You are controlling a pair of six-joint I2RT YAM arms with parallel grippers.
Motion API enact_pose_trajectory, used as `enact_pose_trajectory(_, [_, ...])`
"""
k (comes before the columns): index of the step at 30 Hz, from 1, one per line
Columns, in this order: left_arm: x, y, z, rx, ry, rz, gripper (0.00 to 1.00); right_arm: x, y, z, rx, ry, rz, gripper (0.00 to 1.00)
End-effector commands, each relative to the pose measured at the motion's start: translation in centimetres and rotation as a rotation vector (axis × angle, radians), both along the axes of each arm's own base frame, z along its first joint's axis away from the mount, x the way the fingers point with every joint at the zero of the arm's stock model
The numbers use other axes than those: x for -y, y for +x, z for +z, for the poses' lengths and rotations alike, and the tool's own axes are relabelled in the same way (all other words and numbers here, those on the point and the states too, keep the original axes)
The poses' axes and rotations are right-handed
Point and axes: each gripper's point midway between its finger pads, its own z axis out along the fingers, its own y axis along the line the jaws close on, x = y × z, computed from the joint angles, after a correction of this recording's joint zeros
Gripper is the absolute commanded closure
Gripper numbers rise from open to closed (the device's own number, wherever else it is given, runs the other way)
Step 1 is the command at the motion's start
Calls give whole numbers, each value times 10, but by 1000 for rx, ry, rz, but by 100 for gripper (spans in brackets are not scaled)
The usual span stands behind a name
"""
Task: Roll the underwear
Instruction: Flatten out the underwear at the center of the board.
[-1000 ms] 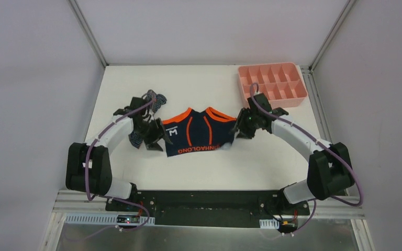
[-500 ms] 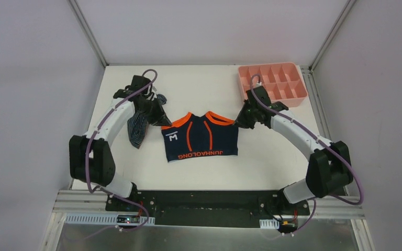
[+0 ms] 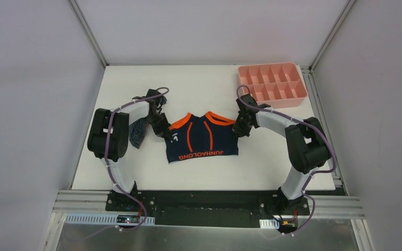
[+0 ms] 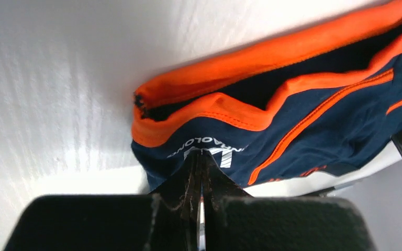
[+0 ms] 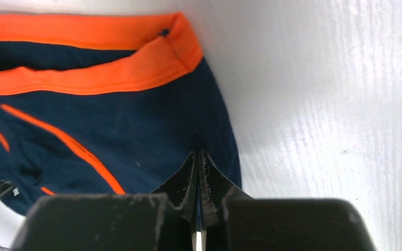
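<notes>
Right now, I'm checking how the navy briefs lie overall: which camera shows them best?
Top external: the navy briefs show whole, orange trim and lettering included. The left wrist shows only the corner pinched by the left gripper; the right wrist only the opposite side edge pinched by the right gripper.

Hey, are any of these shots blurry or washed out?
Top external: evenly lit and sharp, navy briefs crisp. Left wrist: table glares white, left tool dark up close. Right wrist: similar streaky glare on the right, right tool silhouetted.

Left arm (image 3: 132, 109) perhaps half-hides striped briefs (image 3: 136, 135).
</notes>
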Motion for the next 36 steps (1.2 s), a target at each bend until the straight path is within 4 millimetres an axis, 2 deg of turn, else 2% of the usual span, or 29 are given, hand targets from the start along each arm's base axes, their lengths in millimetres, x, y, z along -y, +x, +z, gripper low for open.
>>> enact_pose_trajectory(1, [9,-21,0,-2,22,-42,100,16,-4,-4,9,-70,-2,100])
enact_pose_trajectory(7, [34,-74,3,-52,24,-63,100,32,1,6,53,-134,6,100])
enact_pose_trajectory(9, [44,-93,11,-69,-11,-72,100,35,6,10,70,-152,12,100])
enact_pose_trajectory(11, [51,-106,29,-77,-52,-81,100,34,12,22,104,-145,19,100])
enact_pose_trajectory(13, [49,-109,54,-35,-67,-96,100,30,16,39,151,-125,12,98])
enact_pose_trajectory(14, [46,-108,64,-7,-55,-111,100,29,17,47,173,-123,1,92])
enact_pose_trajectory(16, [38,-100,81,58,-12,-147,97,26,13,62,202,-114,-30,87])
enact_pose_trajectory(19, [29,-89,89,85,63,-190,97,17,-8,73,196,-76,-84,79])
enact_pose_trajectory(23, [22,-75,70,74,144,-242,100,11,-42,69,184,-72,-141,75])
enact_pose_trajectory(26, [17,-69,53,54,189,-261,100,10,-55,63,182,-47,-191,76])
enact_pose_trajectory(31, [18,-68,31,30,198,-264,100,14,-53,46,177,-90,-175,79])
enact_pose_trajectory(36, [23,-77,13,-31,167,-248,100,23,-48,15,101,-159,-135,82])
